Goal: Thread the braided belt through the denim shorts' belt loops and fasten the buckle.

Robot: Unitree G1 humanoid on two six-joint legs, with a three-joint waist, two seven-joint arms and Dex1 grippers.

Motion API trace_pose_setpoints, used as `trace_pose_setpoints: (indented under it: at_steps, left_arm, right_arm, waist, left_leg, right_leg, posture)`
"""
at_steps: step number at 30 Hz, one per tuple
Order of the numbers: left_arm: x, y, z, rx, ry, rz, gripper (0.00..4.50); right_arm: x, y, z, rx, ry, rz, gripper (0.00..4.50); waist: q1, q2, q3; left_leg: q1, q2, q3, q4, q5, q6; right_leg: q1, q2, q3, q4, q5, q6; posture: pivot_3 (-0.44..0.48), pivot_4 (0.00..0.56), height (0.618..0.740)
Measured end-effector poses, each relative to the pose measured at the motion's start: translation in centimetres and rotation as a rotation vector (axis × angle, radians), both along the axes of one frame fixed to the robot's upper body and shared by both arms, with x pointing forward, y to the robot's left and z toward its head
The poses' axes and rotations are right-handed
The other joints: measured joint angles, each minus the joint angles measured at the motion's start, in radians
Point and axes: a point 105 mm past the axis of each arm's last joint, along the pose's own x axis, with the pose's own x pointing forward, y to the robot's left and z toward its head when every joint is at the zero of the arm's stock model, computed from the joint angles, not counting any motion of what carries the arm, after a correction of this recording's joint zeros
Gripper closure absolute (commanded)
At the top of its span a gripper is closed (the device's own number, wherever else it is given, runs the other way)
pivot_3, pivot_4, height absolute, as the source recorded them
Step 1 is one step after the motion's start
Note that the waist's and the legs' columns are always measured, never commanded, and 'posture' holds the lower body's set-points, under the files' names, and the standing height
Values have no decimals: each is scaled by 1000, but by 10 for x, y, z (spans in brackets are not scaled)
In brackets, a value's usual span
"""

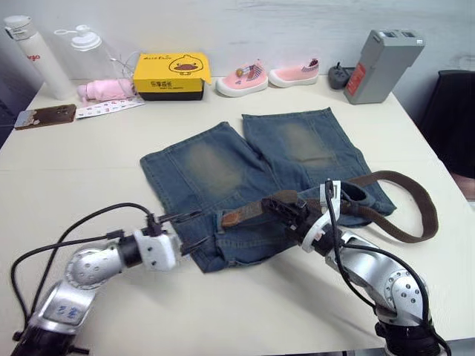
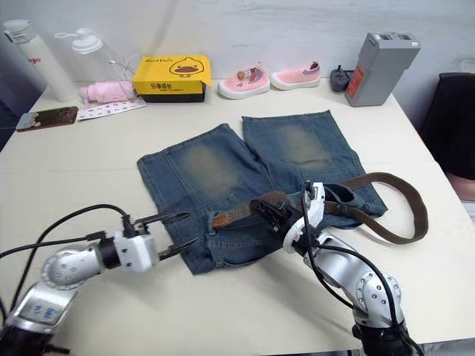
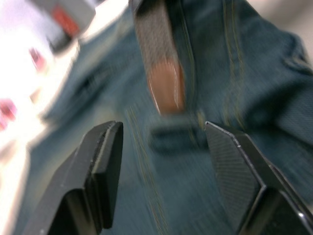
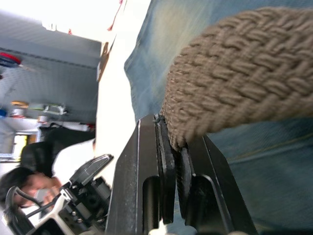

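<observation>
Presently, braided belt (image 1: pixel 252 211): laid along the denim shorts (image 1: pixel 245 174) waistband, axis 9-to-3, tan tip toward 9 o'clock.
Right gripper (image 1: pixel 286 210): clamped on belt.
Left gripper (image 1: pixel 194 230): fingers spread, nothing held.

Denim shorts (image 1: pixel 245 185) lie flat on table, blue with faded tan patches, legs pointing away from robot, waistband nearest robot. Braided belt (image 1: pixel 404 204) is dark brown and woven. It runs across waistband, then curls in big loop on table off shorts' right side. Its tan leather tip (image 1: pixel 232 218) rests on waistband near left end, beside belt loop (image 3: pixel 168 138). Buckle cannot be made out.
</observation>
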Motion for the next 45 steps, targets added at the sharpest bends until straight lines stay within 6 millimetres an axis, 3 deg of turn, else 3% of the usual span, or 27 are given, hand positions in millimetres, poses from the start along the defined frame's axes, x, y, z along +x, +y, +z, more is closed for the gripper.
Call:
trace_pose_setpoints:
  at_steps: [3, 13, 17, 24, 29, 43, 45]
  left_arm:
    - [-8, 20, -5, -2, 88, 47, 1518]
    - [-15, 16, -5, 0, 122, 10, 1518]
    - [-9, 11, 2, 29, 51, -29, 1518]
    - [4, 16, -12, 234, -119, -72, 1518]
    - [9, 15, -13, 284, -228, -77, 1518]
    - [22, 3, -19, 329, -379, -115, 1518]
    - [22, 0, -19, 329, -392, -122, 2063]
  right_arm:
    - [7, -2, -3, -44, -22, -7, 4500]
    - [10, 7, -17, -107, -22, 13, 4500]
    - [9, 25, -18, -136, -38, 63, 4500]
    - [19, 53, -26, -224, -34, 133, 4500]
    - [17, 70, -28, -269, -51, 181, 4500]
    - [19, 76, -30, -258, -46, 209, 4500]
    - [19, 76, -30, -263, -44, 210, 4500]
  waist:
    - [4, 0, 0]
    - [3, 0, 0]
    - [2, 0, 0]
    - [-6, 0, 0]
    - [-15, 0, 0]
    - [-23, -1, -1]
    - [-23, -1, -2]
  left_leg:
    - [0, 0, 2, 0, 0, 0]
    - [-1, 0, 6, 0, -1, 0]
    - [0, 0, 7, 0, -1, 0]
    - [0, 3, 14, 0, -2, -1]
    - [-1, 4, 16, 0, -3, -1]
    - [-1, 6, 21, 0, -3, -2]
    - [-1, 6, 21, 0, -4, -2]
  right_leg:
    - [-2, 0, 1, 1, 0, 0]
    - [-5, -1, 3, 4, 0, 0]
    - [-6, -1, 3, 4, 0, -1]
    - [-11, 0, 3, 7, 0, -2]
    - [-14, -1, 3, 9, 0, -3]
    - [-21, -1, 3, 12, 1, -5]
    - [-21, -2, 3, 13, 1, -5]
  posture:
    - [0, 150, 670]
    - [0, 150, 670]
    - [0, 150, 670]
    - [0, 150, 670]
    - [0, 150, 670]
    - [0, 150, 670]
    - [0, 150, 670]
